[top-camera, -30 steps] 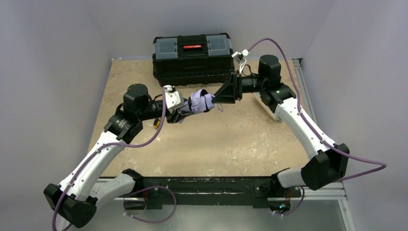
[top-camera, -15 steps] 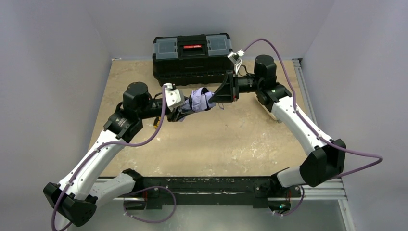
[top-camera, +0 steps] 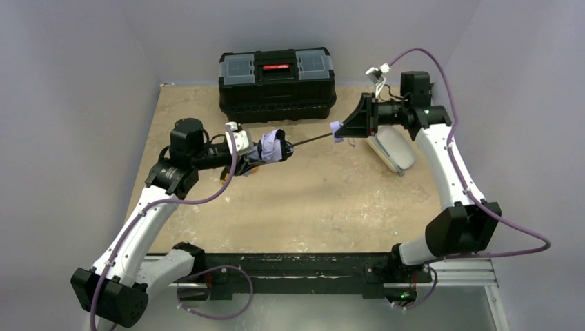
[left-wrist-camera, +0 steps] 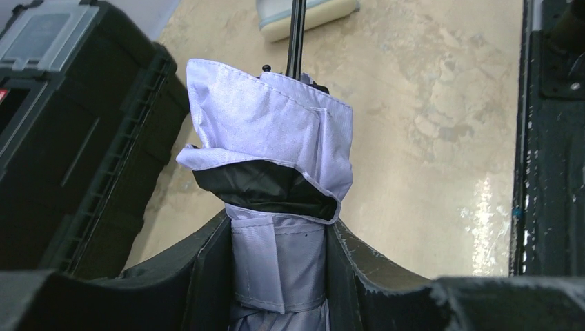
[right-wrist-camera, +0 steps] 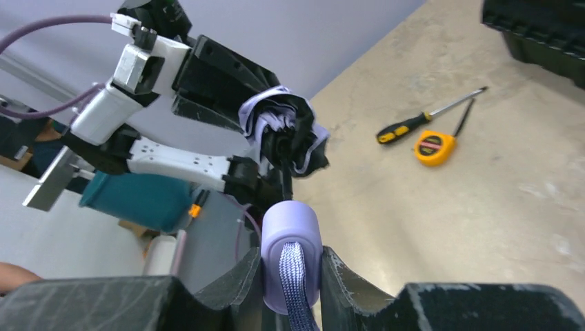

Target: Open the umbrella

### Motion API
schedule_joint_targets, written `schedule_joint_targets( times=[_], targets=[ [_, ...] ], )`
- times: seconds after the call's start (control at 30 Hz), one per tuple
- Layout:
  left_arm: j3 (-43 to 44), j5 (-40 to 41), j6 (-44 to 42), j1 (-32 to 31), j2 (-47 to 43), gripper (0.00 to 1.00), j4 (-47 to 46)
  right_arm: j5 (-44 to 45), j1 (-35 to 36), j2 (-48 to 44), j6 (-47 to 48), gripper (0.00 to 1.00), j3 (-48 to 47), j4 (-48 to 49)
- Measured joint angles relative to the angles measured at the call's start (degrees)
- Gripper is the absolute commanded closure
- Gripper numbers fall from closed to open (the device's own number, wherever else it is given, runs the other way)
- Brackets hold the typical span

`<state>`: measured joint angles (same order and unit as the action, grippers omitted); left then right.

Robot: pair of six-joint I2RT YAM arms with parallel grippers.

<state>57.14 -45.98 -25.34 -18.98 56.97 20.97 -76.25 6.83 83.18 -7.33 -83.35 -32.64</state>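
The umbrella (top-camera: pixel 270 147) is held in the air between both arms, its pale lavender fabric with black lining still bunched. My left gripper (top-camera: pixel 256 152) is shut on the folded canopy (left-wrist-camera: pixel 279 262). My right gripper (top-camera: pixel 339 131) is shut on the small lavender handle (right-wrist-camera: pixel 291 238), whose woven strap hangs toward the camera. The thin black shaft (top-camera: pixel 310 140) stretches out between canopy and handle; it also shows in the left wrist view (left-wrist-camera: pixel 296 34). In the right wrist view the bunched canopy (right-wrist-camera: pixel 286 131) sits in the left gripper beyond the handle.
A black toolbox with a red latch (top-camera: pixel 277 83) stands at the back of the table. A cream sleeve-like object (top-camera: pixel 390 148) lies under the right arm. A screwdriver (right-wrist-camera: pixel 428 114) and a yellow tape measure (right-wrist-camera: pixel 434 147) lie on the table below the left gripper.
My right gripper has moved right, away from the left one, with the handle in it. The shaft has drawn out of the canopy. The left gripper shifted slightly left.
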Motion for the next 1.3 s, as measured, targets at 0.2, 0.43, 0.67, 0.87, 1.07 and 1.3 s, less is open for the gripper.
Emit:
schedule_joint_targets(
  times=[0.2,0.43,0.67,0.87,1.07,1.3],
  targets=[
    [-1.8,-0.5,-6.1,5.6,-1.8,1.00,6.1,0.2,-9.3,9.6,21.5,0.27,-10.2,-24.0],
    [1.7,-1.6,-3.7,6.5,2.4,1.00,9.2,12.5,-11.6,8.5,19.6,0.14,-10.9,-15.0],
    [9.8,-0.2,-1.7,6.5,9.0,1.00,15.3,24.2,0.6,-6.3,34.0,0.15,-10.1,-6.8],
    [15.4,0.2,-0.7,5.9,12.2,1.00,19.4,33.6,14.2,-12.3,52.9,0.17,-6.1,-7.2],
    [15.8,2.7,-1.2,1.5,12.2,1.00,22.3,47.0,22.3,-6.7,64.0,0.37,-3.6,-6.9],
    [15.8,4.9,-1.2,0.2,12.1,1.00,24.2,53.9,24.3,-3.9,72.8,0.50,-2.4,-10.7]
  ],
)
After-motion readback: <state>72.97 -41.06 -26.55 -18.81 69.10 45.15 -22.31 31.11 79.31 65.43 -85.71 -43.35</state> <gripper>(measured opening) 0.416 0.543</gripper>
